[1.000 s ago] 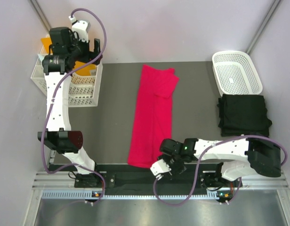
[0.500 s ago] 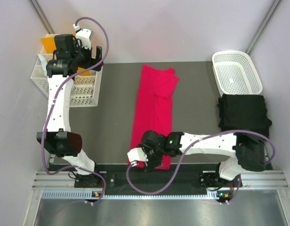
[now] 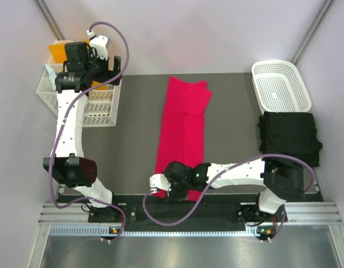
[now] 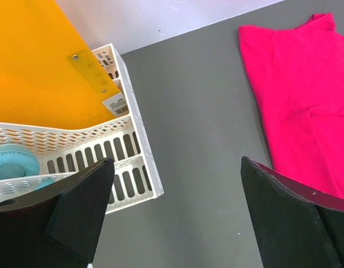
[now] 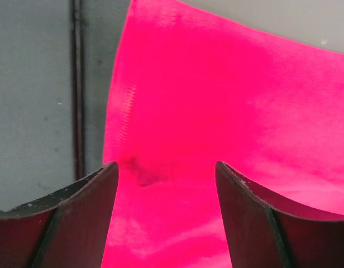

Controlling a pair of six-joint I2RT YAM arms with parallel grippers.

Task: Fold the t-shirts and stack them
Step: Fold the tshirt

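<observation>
Visible from above only: black shirt (image 3: 288, 137) folded at right, just near of basket (image 3: 272, 66). From right wrist only: stitched hem at near corner of red shirt (image 5: 216, 100), laid long mid-table. Right gripper (image 5: 165, 173) spread wide over that corner, gripping nothing; left gripper (image 4: 175, 167) likewise, raised near rack (image 4: 133, 162).

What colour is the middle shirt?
The shirt is bright pinkish-red, clearest in the top external view.

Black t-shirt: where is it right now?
Top external view: the black t-shirt lies folded on the right side of the table, directly on the near side of the white basket and well right of the pink-red t-shirt.
</observation>
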